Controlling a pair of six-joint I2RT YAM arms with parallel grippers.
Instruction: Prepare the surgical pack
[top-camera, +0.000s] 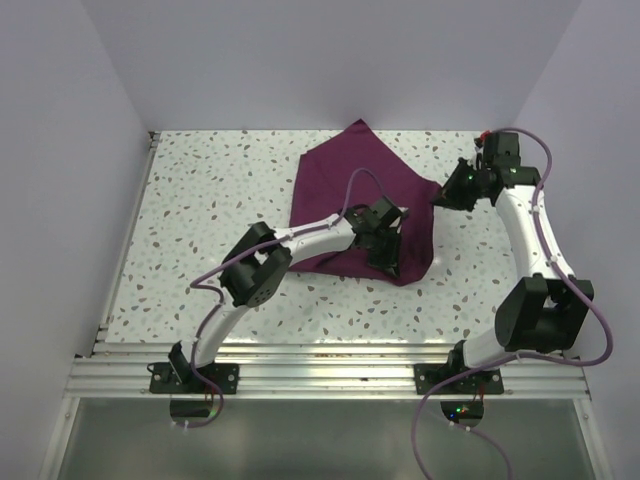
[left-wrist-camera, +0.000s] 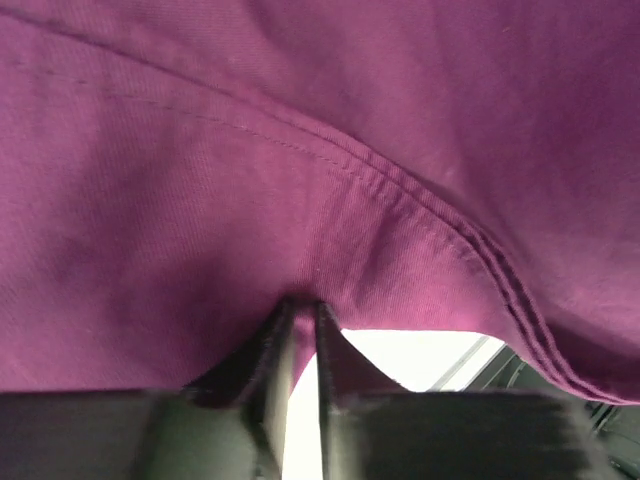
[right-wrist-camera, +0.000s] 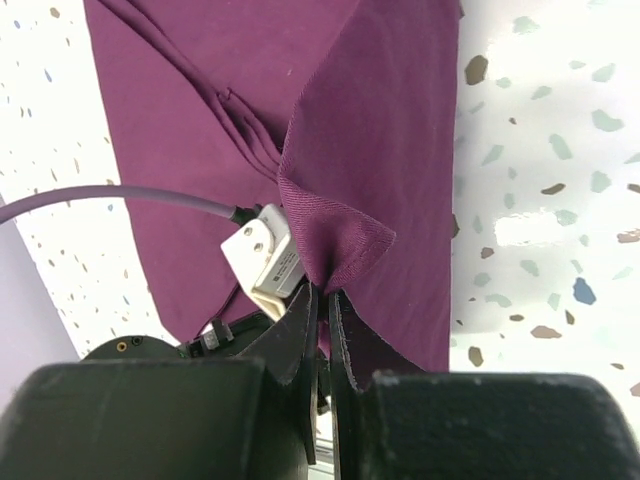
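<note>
A: Any writing you can read for me?

B: Nothing legible. The white plug block (right-wrist-camera: 265, 262) in your R wrist view, w/ the purple cable (right-wrist-camera: 100, 196) running into it, is too small to read. The cloth itself is plain maroon.

A: OK, where's the surgical pack?

B: The surgical pack (top-camera: 345, 185) lies on the table (top-camera: 200, 200), right of centre and toward the far edge. One corner points at the far edge and reaches it. The opposite corner points toward the table's near right corner. So the long axis runs far to near, leaning a bit right.

A: Lying flat?

B: Not all of it. The right side is folded over and bunched. A double-stitched hem (left-wrist-camera: 430, 205) curves across your L wrist view.

A: Grippers?

B: Your left gripper (left-wrist-camera: 303, 308) is over the pack's near right part. Its fingers are pressed almost together, w/ the tips against the cloth. Your right gripper (right-wrist-camera: 322, 293) is at the pack's right edge, fingers squeezed onto a puckered fold of the same cloth. The two grippers are near each other but apart.
</note>
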